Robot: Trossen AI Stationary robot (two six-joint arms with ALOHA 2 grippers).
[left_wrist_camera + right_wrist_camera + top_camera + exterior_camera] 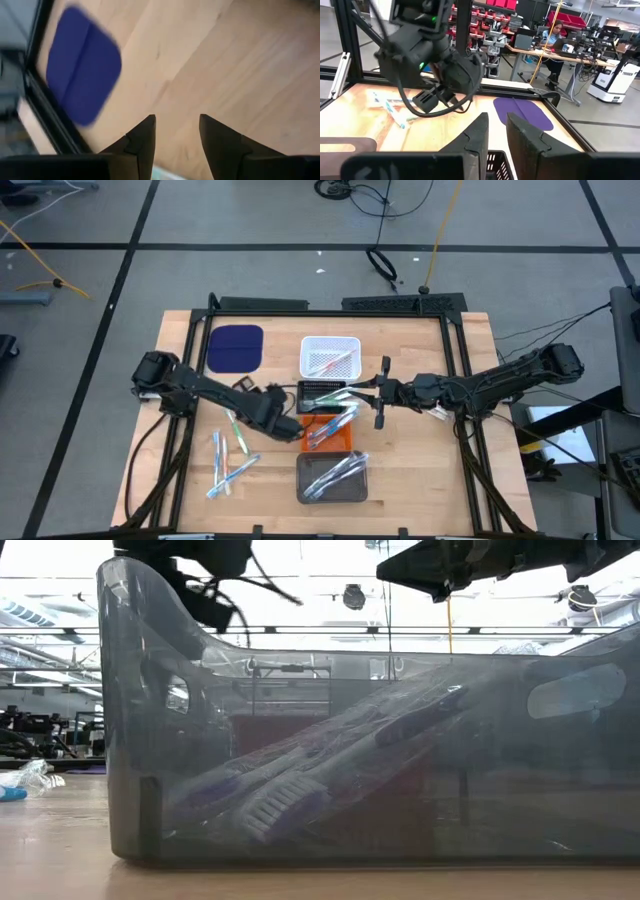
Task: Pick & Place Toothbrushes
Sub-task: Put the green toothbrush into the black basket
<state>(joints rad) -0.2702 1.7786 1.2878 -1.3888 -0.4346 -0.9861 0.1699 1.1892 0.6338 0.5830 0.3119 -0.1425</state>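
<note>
Several loose toothbrushes (225, 460) lie flat on the wooden table at the near left. More toothbrushes lie in the white tray (306, 348), the black tray (304, 390), the orange tray (345, 442) and the grey tray (304, 492). My left gripper (177, 131) hangs open over bare wood between the loose toothbrushes and the dark blue pad (82, 65), pointing steeply down, with nothing between its fingers. My right gripper (495, 131) is held level beside the black tray's right end. Its fingers stand a narrow gap apart, and nothing is between them.
The four trays stand in a row from far to near down the table's middle. The blue pad (235, 347) lies at the far left. A black frame (330, 305) edges the table. The low view shows the grey tray's wall (130, 740) close up. A person sits beyond the table (555, 30).
</note>
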